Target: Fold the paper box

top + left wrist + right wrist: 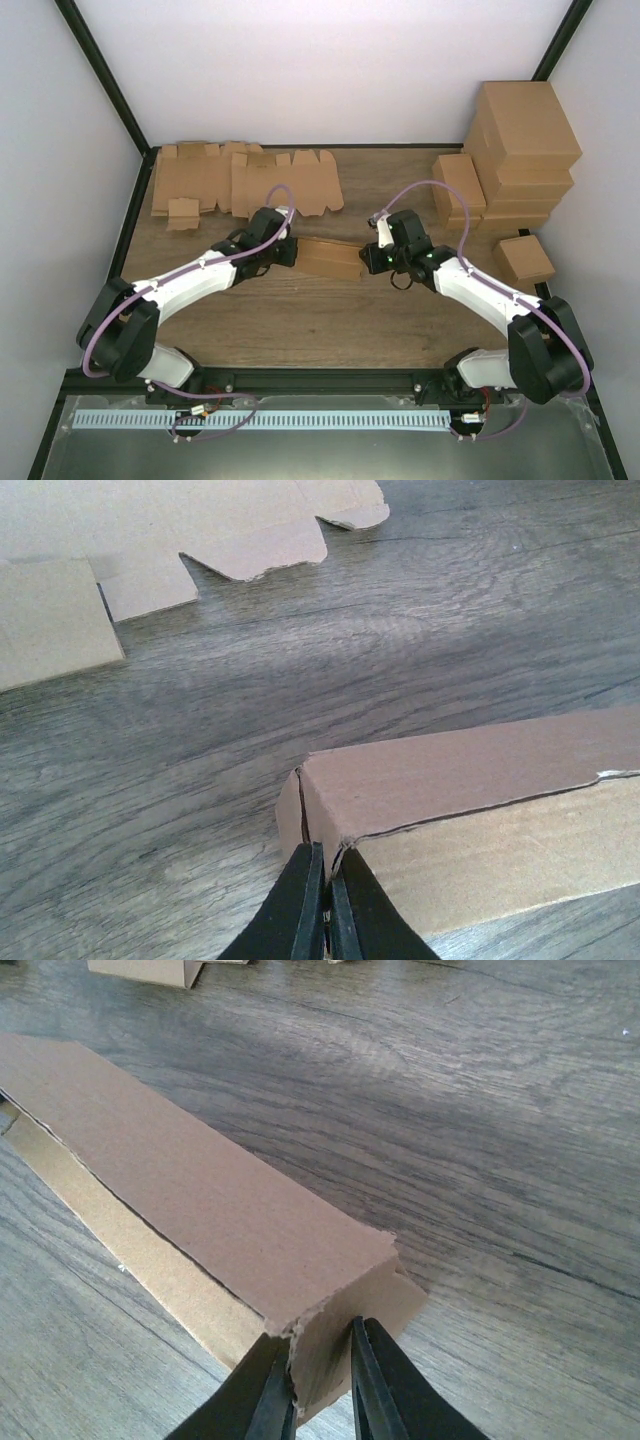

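Observation:
The paper box lies in the middle of the table as a long, low brown cardboard block, folded up. My left gripper is at its left end. In the left wrist view the gripper is shut, pinching a thin cardboard edge at the corner of the box. My right gripper is at the right end. In the right wrist view its fingers are still apart around part of the end wall of the box, one at the torn corner edge and one on the end face.
Flat cardboard blanks lie spread at the back left, and their edges show in the left wrist view. Folded brown boxes are stacked at the back right. One small box stands near the right arm.

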{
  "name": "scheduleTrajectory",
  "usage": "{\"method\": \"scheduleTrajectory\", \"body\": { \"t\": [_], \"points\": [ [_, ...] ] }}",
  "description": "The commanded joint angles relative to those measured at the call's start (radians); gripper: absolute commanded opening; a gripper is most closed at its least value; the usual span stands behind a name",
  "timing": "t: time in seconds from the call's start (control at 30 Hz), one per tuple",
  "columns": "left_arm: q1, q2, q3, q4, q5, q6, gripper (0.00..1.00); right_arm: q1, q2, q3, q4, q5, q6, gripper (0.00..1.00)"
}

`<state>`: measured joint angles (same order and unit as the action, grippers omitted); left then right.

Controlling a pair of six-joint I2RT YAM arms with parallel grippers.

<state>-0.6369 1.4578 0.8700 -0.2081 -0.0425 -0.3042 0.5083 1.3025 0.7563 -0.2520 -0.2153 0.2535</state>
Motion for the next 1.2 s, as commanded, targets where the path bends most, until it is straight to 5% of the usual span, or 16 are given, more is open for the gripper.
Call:
{"method": "scheduleTrajectory", "body": {
  "t": [0.0,0.4,0.67,1.17],
  "points": [
    [-0.018,0.024,0.009,-0.060,-0.007,-0.004,0.04,0.010,0.012,0.057,-0.012,-0.025,0.028,0.14],
    [-0.030,0.041,0.002,-0.043,-0.016,-0.031,0.06,0.010,0.062,0.156,-0.147,-0.028,0.107,0.04],
    [-0.030,0.060,-0.005,0.001,0.014,-0.066,0.23,0.012,0.057,0.156,-0.160,-0.052,0.107,0.02],
    [-0.032,0.113,-0.007,-0.014,-0.040,-0.060,0.22,0.012,0.074,0.230,-0.232,-0.070,0.150,0.04]
  ]
}}
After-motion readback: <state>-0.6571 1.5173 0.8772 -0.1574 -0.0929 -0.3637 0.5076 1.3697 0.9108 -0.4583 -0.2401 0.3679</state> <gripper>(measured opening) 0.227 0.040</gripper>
